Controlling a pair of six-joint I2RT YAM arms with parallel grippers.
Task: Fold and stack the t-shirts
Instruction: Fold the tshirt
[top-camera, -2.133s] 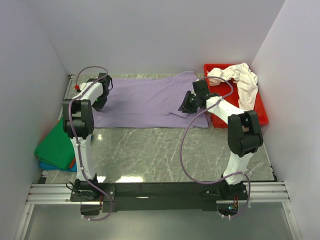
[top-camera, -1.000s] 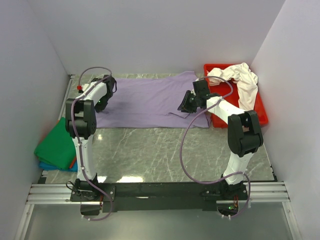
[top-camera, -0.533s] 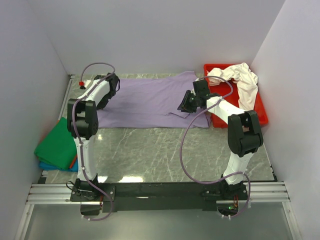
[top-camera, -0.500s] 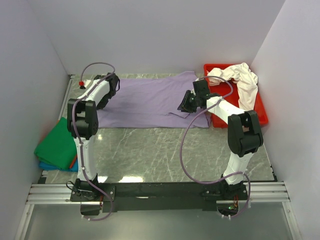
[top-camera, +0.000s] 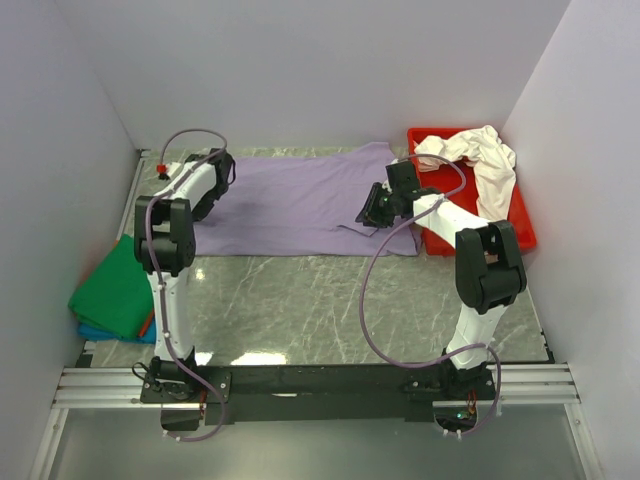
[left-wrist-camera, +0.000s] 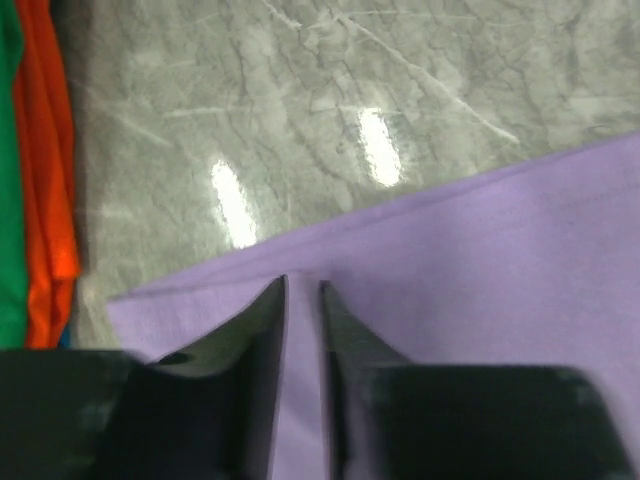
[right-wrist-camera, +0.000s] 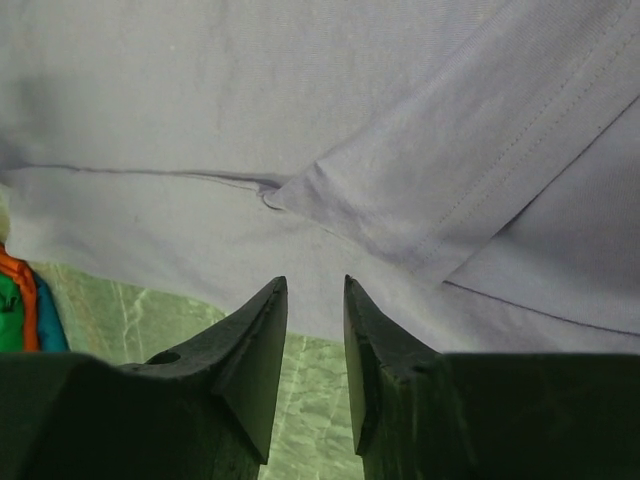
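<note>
We see both arms stretched far across the bench (top-camera: 330, 300). The left claw (left-wrist-camera: 303, 285), its fingers barely parted, sits on the left edge of the flat lavender t-shirt (top-camera: 290, 205). The right claw (right-wrist-camera: 315, 285) hangs open just above the shirt's right end.

The lavender t-shirt (top-camera: 290, 200) is seen as soft, matt cloth with stitched hems. The table (top-camera: 330, 300) is finished in a grey veined stone look, polished and glossy, with lamp glare reflected on it. The red tray (top-camera: 523, 212) is made of smooth rigid plastic. The white t-shirt (top-camera: 490, 160) and the green t-shirt (top-camera: 115, 290) are matt cloth. The fingers (right-wrist-camera: 250, 350) of the right gripper (right-wrist-camera: 314, 282) are moulded in dull black plastic.
</note>
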